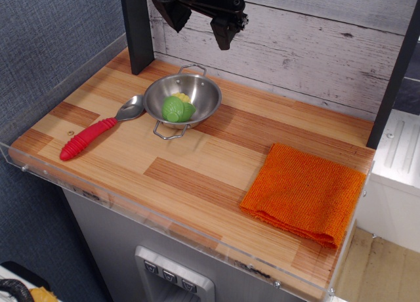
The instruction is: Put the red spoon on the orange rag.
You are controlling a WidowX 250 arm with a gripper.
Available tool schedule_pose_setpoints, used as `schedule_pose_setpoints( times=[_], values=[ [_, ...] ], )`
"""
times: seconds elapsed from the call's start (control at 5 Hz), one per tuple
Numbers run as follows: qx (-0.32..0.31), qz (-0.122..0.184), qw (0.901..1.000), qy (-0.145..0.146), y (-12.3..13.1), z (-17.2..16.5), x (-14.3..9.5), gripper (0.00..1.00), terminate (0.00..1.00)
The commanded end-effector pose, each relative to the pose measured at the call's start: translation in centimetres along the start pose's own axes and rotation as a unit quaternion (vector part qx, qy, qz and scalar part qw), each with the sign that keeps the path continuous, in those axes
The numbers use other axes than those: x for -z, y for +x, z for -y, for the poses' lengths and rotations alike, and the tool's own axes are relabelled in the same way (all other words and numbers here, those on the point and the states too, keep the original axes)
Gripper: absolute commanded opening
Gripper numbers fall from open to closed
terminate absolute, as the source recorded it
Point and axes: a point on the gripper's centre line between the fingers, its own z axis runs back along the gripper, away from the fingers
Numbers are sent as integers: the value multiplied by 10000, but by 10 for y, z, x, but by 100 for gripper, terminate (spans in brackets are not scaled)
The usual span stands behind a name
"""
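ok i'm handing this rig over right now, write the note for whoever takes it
Claw: raised at the back of the counter above the steel bowl, holding nothing; whether it is open or shut is hard to tell from this angle.
Red spoon: flat on the counter at the left, its metal end next to the steel bowl, handle pointing toward the front left edge.
Orange rag: folded flat at the front right, nothing on it.
Done: nothing yet.
Left: grasp the spoon, carry it right, set it on the rag.
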Motion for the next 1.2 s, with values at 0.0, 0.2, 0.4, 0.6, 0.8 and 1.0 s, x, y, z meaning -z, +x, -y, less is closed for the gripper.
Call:
schedule_pose_setpoints(
  times=[0.0, 0.2, 0.4, 0.6, 0.8, 1.0],
  values=[
    [0, 0, 10000, 0, 0, 0, 0, 100, 0],
    [-449, 254, 9984, 240, -26, -22, -27, 100, 0],
    [-478, 244, 9977, 411, -55, -28, -52, 100, 0],
    [-526, 206, 9962, 663, -91, -49, -63, 100, 0],
    [-639, 59, 9928, 1009, -107, -80, -63, 100, 0],
    [-879, -146, 9894, 1149, -118, -108, -52, 100, 0]
  ],
)
